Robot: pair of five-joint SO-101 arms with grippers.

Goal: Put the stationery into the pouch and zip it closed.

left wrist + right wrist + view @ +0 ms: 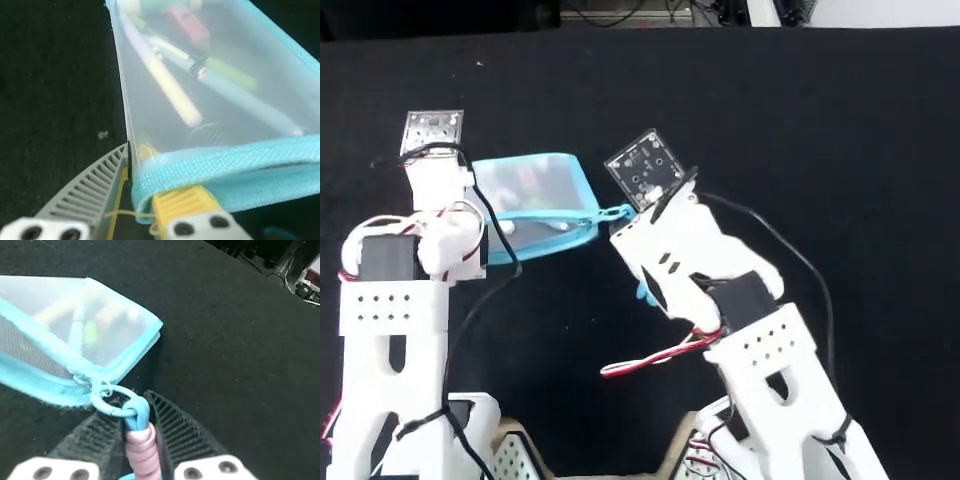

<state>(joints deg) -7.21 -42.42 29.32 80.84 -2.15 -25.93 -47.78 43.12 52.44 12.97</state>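
Pouch [535, 198] was held up off the table [790, 120] in the upper left of the high view, long axis running left-right and strung between the two arms. Left gripper [490, 228] was on its left end, right gripper [632, 215] just off its right end. In the left wrist view the left gripper [136, 172] was clamped on the pouch [215, 105] corner, grey jaw one side and yellow jaw the other, with the teal zipper tape [225, 162] folded over the yellow one. In the right wrist view the right gripper [135, 405] was pinched on the pull cord [136, 421], pink beads [144, 455] stacked on the cord behind the bite. The cord went through a ring [107, 402] to the slider [82, 382], which sat at the pouch [75, 325] corner nearest that gripper. The key relation: the pouch lay straight ahead of the right gripper, cord in line with the zipper run, and the left gripper was anchoring the far end. My read is that the slider was at or very near the start of its travel, with the mouth still open, so most of the pull remained. Pens [172, 92] and other stationery were inside, blurred behind the mesh wall, so I couldn't count them. The teeth weren't yet meshed along the middle of the run, though no view showed that stretch cleanly. In the high view the right arm's wrist board covered its fingertips and most of the pull. A small blue bit [645, 293] below that arm was probably the cord tail, but I couldn't tell.
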